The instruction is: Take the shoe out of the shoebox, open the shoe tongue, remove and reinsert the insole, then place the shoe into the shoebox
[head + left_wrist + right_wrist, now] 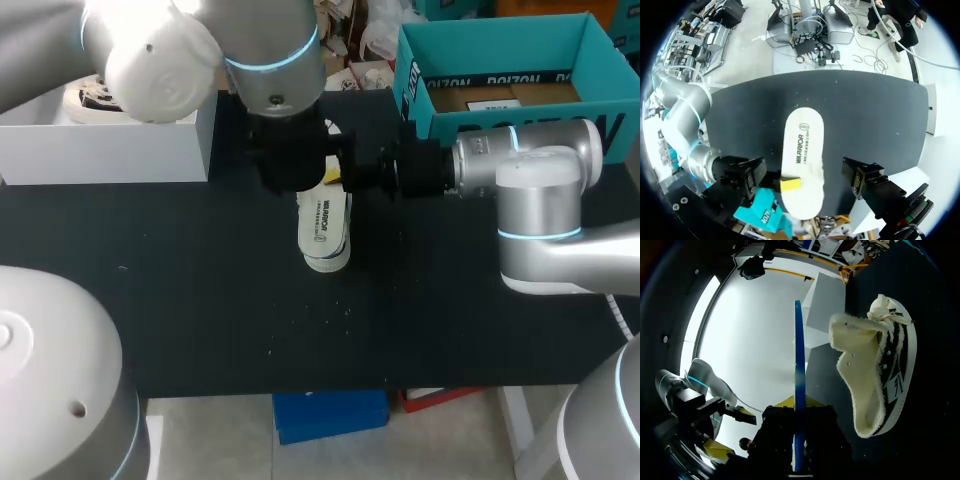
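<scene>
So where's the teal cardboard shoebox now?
Head view: the teal cardboard shoebox sits at the far right corner of the black table, behind the right arm.

Lit brightly and evenly from overhead, with only faint, soft shadows on the black table point(200, 300). In the head view, blown out at 11 o'clock on the left arm point(150, 60), with a milder sheen on the right arm point(535, 165) at 3 o'clock. Nearly white on the pale shoe point(325, 235) at centre. In the left wrist view, washed pale past the table's bowed far edge. In the right wrist view, glared to blank white beyond the white box point(825, 305), and deeply shaded nearest the lens.
</scene>
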Tool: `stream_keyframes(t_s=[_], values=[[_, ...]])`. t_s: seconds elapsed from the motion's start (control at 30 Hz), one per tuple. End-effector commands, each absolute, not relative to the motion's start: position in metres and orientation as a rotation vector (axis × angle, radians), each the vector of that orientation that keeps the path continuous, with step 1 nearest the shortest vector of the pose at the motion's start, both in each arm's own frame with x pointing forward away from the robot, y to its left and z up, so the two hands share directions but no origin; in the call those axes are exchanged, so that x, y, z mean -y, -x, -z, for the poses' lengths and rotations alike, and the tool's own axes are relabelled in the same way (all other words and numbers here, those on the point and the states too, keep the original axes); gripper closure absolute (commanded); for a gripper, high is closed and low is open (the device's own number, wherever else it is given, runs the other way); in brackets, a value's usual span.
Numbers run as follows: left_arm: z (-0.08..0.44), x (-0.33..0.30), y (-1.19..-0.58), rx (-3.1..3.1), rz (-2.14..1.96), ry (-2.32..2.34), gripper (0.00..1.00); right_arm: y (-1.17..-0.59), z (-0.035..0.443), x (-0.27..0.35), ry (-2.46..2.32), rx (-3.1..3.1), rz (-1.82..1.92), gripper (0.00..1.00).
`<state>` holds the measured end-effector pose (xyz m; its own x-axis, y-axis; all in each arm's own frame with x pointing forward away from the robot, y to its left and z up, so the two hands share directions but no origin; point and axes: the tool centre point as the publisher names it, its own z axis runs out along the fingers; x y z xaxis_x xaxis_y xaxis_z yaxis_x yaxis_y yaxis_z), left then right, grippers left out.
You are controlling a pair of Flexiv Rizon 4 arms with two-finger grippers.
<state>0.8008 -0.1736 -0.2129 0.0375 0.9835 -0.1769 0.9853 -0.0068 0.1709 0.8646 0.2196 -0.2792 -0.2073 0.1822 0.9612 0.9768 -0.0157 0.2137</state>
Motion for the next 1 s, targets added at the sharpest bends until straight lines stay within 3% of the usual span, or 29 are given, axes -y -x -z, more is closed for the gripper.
stream_keyframes(t_s=[0.03, 0.33, 0.9, 1.0], values=[[0.222, 0.165, -0.786, -1.963, 0.077, -2.023, 0.0, -0.864, 0.279, -0.221, 1.266, 1.487, 1.303, 1.0], [0.214, 0.145, -0.764, -1.544, 0.529, -1.473, 0.0, -0.864, 0.279, -0.221, 1.266, 1.487, 1.303, 1.0], [0.215, 0.147, -0.76, -1.493, 0.471, -1.543, 0.0, -0.864, 0.279, -0.221, 1.266, 1.487, 1.303, 1.0], [0.215, 0.15, -0.763, -1.338, 0.802, -1.378, 0.0, -0.864, 0.279, -0.221, 1.266, 1.487, 1.303, 1.0]])
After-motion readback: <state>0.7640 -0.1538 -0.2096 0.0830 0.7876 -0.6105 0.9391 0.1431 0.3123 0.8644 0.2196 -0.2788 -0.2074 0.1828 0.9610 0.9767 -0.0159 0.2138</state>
